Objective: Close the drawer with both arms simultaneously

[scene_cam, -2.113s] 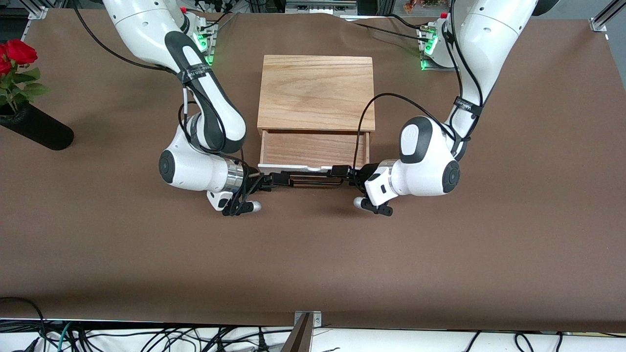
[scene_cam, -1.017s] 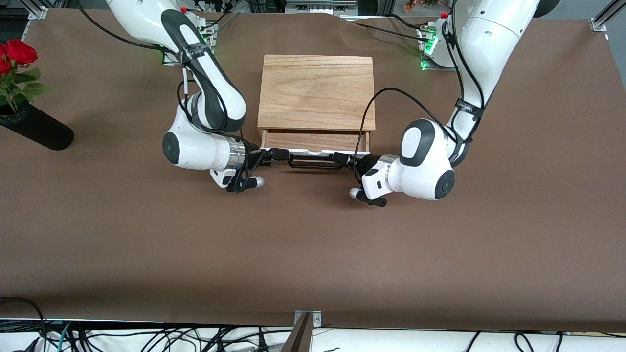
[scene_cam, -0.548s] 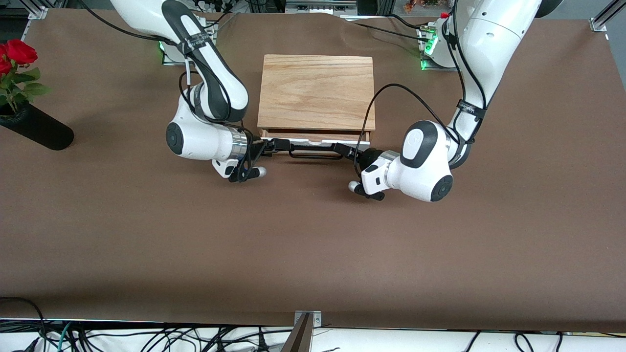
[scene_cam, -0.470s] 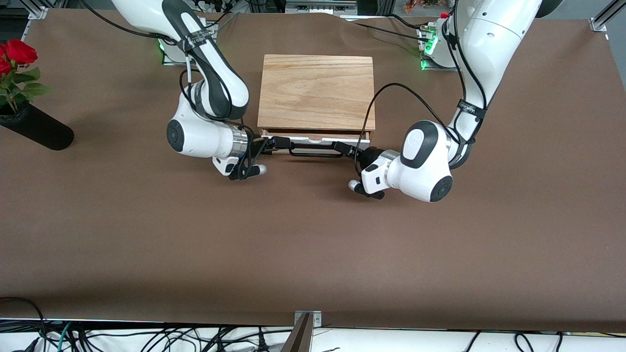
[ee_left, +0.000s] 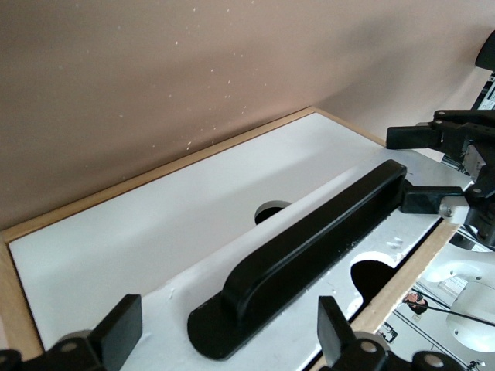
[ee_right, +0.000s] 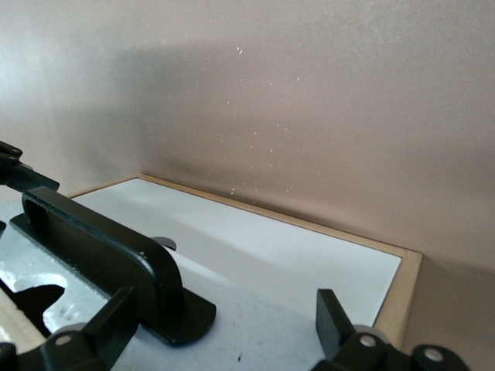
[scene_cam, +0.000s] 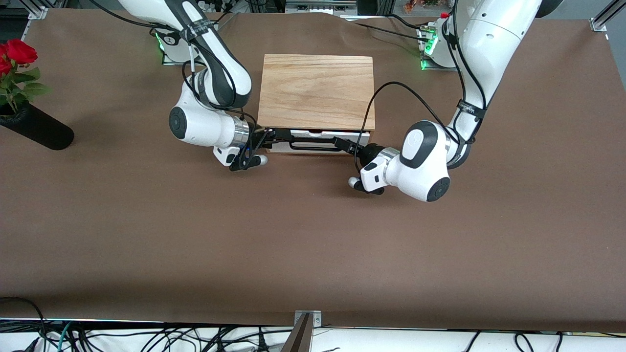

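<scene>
The drawer (scene_cam: 318, 148) sits pushed into the oak box (scene_cam: 315, 90); only its white front panel and black bar handle (scene_cam: 315, 143) show below the wooden top. My right gripper (scene_cam: 274, 137) is open against the panel at the handle's end toward the right arm. My left gripper (scene_cam: 345, 145) is open against the panel at the handle's other end. In the left wrist view the gripper (ee_left: 230, 340) is open on either side of the handle's foot (ee_left: 309, 251) on the white panel (ee_left: 155, 239). In the right wrist view the gripper (ee_right: 224, 325) is open beside the handle (ee_right: 100, 247) on the panel (ee_right: 278, 259).
A black vase (scene_cam: 34, 127) with a red rose (scene_cam: 18, 51) lies at the right arm's end of the table. The arms' bases with green lights (scene_cam: 425, 49) stand beside the box. Brown tabletop (scene_cam: 313, 244) lies nearer the front camera.
The drawer has slid from well open into the box. Both grippers moved with its front panel toward the box, staying open at the handle's ends.
</scene>
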Available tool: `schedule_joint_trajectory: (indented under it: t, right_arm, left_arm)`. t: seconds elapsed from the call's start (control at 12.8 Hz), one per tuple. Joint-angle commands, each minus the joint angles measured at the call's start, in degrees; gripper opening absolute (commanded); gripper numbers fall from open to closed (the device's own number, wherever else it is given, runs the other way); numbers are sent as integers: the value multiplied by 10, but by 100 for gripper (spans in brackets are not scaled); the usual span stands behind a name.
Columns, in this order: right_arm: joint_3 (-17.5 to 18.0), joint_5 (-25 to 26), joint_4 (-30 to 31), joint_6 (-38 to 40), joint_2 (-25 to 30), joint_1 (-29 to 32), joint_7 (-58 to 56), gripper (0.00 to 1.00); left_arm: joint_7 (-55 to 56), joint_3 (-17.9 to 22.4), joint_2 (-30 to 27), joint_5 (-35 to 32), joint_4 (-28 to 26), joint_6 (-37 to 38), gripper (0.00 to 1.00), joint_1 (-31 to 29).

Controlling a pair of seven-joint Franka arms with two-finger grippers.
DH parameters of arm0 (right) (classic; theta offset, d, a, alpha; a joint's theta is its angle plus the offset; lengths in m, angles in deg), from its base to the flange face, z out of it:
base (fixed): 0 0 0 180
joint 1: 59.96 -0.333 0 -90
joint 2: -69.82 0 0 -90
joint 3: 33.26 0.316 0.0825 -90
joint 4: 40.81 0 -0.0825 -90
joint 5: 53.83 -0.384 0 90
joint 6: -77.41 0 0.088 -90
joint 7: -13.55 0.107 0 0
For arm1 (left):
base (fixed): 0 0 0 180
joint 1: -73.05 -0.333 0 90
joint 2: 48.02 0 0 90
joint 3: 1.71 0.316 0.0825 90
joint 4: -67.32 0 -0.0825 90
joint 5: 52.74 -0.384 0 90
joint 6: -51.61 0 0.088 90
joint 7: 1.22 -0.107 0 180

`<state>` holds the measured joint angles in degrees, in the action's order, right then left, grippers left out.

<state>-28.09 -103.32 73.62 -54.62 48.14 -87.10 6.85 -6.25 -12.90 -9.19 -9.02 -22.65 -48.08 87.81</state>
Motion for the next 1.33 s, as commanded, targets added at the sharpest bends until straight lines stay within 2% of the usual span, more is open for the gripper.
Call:
schedule_joint_trajectory:
  t: [0.0,0.39,0.63,0.78,0.94,1.02,1.17,1.25]
  right_arm:
    - [22,-11,69,21,38,-1,13,100]
    - [49,-11,89,-6,38,-1,13,100]
    - [35,-10,79,-2,38,0,15,100]
    - [10,-3,63,11,40,0,15,100]
    - [-19,14,51,31,53,0,14,100]
    - [-43,58,41,49,65,0,15,100]
    - [-117,102,-15,166,67,1,17,100]
    - [-151,137,-40,207,68,1,20,100]
  left_arm:
    - [19,3,-7,8,-13,20,100,-3]
    - [42,4,-9,8,-13,32,100,-3]
    - [42,9,-42,-79,23,32,100,-11]
    - [41,11,-62,-156,52,32,100,-31]
    - [39,13,-94,-262,72,31,100,-44]
    - [39,12,-106,-332,82,31,100,-46]
    - [40,10,-137,-470,91,31,100,-46]
    - [37,11,-145,-509,92,31,100,-46]
